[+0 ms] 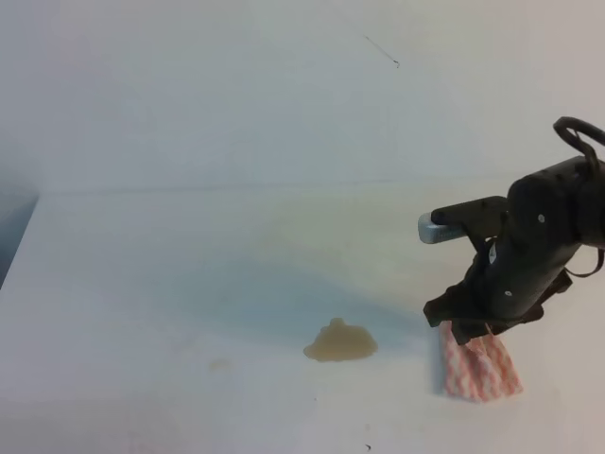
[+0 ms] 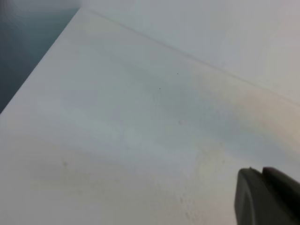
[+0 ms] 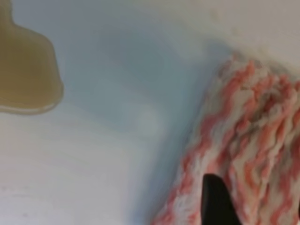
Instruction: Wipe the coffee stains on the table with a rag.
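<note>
From the high camera, my right gripper [image 1: 470, 331] sits right on top of the rag [image 1: 480, 367], which lies on the table [image 1: 170, 284] off to the right of the coffee stain [image 1: 340, 341], near it but not touching. The stain looks like a wet tan puddle, untouched as far as I can tell. I can't make out the jaws from up here since the arm body blocks them.

The left wrist camera shows nothing but bare white table and a dark corner of the left gripper [image 2: 267, 197] at the bottom right. No idea whether that one is spread or clamped, and neither rag nor stain shows here.

The right wrist camera is where it gets useful: the rag [image 3: 248, 145] fills the right side, and the stain [image 3: 26, 70] sits at the far left with clear table between them. One dark fingertip [image 3: 214, 199] pokes up over the cloth, and the jaws look spread wide, with nothing pinched yet.

The rag looks soft, light and floppy, already bunched into folds. I'd pinch a raised fold near its middle so it drags flat instead of trailing.
</note>
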Controlling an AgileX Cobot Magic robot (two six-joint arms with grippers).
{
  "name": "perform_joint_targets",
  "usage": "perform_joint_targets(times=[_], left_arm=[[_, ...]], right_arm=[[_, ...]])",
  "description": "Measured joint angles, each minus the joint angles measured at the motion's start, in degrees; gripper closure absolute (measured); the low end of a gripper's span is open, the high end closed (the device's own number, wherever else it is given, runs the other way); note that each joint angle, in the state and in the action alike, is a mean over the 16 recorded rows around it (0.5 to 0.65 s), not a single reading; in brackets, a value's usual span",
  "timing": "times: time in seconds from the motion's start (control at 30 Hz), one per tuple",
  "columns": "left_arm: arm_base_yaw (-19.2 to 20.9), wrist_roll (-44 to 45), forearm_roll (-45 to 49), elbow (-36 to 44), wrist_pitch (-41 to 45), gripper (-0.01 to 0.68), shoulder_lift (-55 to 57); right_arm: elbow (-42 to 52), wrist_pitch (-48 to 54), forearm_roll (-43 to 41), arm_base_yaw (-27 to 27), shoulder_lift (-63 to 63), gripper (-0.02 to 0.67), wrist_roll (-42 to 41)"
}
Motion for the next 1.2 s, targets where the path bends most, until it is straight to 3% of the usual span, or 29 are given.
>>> perform_joint_targets(times=[0.23, 0.6, 0.77, 1.2], left_arm=[[0.0, 0.0, 0.0, 0.0, -0.1, 0.673, 0.0], [0.0, 0.0, 0.0, 0.0, -0.1, 0.674, 0.0], [0.0, 0.0, 0.0, 0.0, -0.1, 0.674, 0.0], [0.0, 0.0, 0.0, 0.0, 0.0, 0.674, 0.0]], right_arm=[[-2.7, 1.6, -2.0, 0.4, 4.8, 0.334, 4.0], [-4.2, 2.5, 1.3, 0.4, 7.9, 0.553, 1.9], [-5.8, 1.8, 6.3, 0.4, 8.2, 0.618, -1.0], [-8.9, -2.6, 23.5, 1.2, 10.7, 0.634, -9.8]])
